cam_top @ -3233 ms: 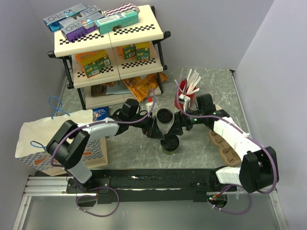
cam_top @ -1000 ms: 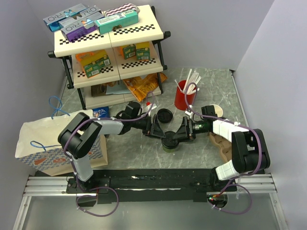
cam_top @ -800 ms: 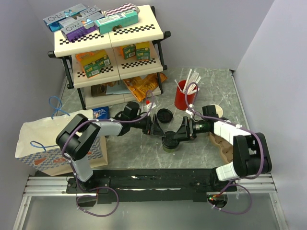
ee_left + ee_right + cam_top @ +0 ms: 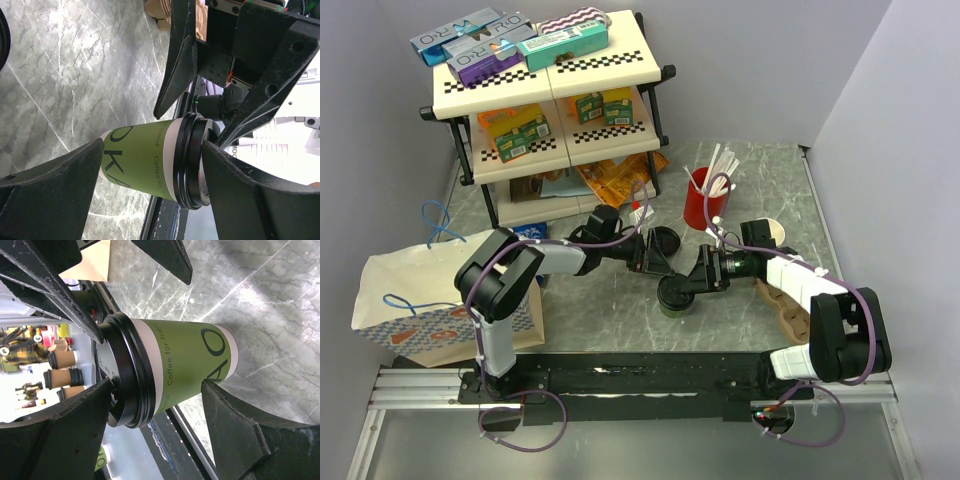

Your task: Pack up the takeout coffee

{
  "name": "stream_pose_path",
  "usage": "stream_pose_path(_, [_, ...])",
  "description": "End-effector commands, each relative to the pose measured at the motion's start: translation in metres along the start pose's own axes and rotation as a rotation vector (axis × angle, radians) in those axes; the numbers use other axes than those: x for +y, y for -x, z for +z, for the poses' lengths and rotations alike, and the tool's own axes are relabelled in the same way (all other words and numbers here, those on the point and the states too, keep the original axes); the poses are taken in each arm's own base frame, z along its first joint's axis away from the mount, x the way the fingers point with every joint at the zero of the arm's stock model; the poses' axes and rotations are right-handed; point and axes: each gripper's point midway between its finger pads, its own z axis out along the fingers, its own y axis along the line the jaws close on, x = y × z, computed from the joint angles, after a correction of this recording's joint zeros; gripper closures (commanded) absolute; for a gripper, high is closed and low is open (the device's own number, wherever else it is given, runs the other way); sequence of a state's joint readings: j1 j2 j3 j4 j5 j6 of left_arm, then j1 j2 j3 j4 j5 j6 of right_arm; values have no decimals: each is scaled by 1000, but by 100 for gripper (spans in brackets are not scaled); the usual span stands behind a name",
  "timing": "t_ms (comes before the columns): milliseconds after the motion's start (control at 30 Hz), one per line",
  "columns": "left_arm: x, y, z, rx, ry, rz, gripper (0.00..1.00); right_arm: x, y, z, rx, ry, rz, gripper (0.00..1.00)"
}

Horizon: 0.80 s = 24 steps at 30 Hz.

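The takeout coffee [image 4: 675,296], a small green paper cup with a black lid on it, stands upright on the marble table in front of the arms. My left gripper [image 4: 655,262] is just behind and left of it, open. In the left wrist view the cup [image 4: 145,162] spans the gap of this gripper [image 4: 152,145], lid end by one finger. My right gripper [image 4: 701,279] is at the cup's right side, also open. Here the cup [image 4: 185,367] lies between the fingers of that gripper [image 4: 157,384], with one fingertip [image 4: 102,390] over the lid.
A loose black lid [image 4: 665,240] lies behind the cup. A red cup of white sticks [image 4: 704,206] and an open cream-lined cup [image 4: 764,232] stand at the back right. A cardboard carrier [image 4: 788,305] is on the right, a paper bag [image 4: 430,290] on the left, a stocked shelf [image 4: 550,90] behind.
My left gripper has shifted right and toward the back, nearer the loose lid. The right gripper has closed a little beside the cup. The cup has stayed put.
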<state>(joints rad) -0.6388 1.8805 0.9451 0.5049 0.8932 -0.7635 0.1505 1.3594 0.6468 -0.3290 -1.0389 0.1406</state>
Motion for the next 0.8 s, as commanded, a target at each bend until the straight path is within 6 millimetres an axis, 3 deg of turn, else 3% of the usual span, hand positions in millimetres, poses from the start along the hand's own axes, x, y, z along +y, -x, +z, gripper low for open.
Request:
stream_pose_path(0, [-6,4,4,1,-23,52,16,-7,2,3,5,-28,-26,22])
stream_pose_path(100, [0,1,7,17,6,47,16,-9,1,4,11,-30,-21,22])
stream_pose_path(233, [24,0,10,10,109,-7,17,-11,0,5,15,-37,-21,22])
stream_pose_path(467, [57,-34,6,33,219,-166,18,-15,-3,6,14,-51,-20,22])
stream_pose_path(767, [85,-54,6,57,311,-262,19,-11,0,9,1,-14,-4,26])
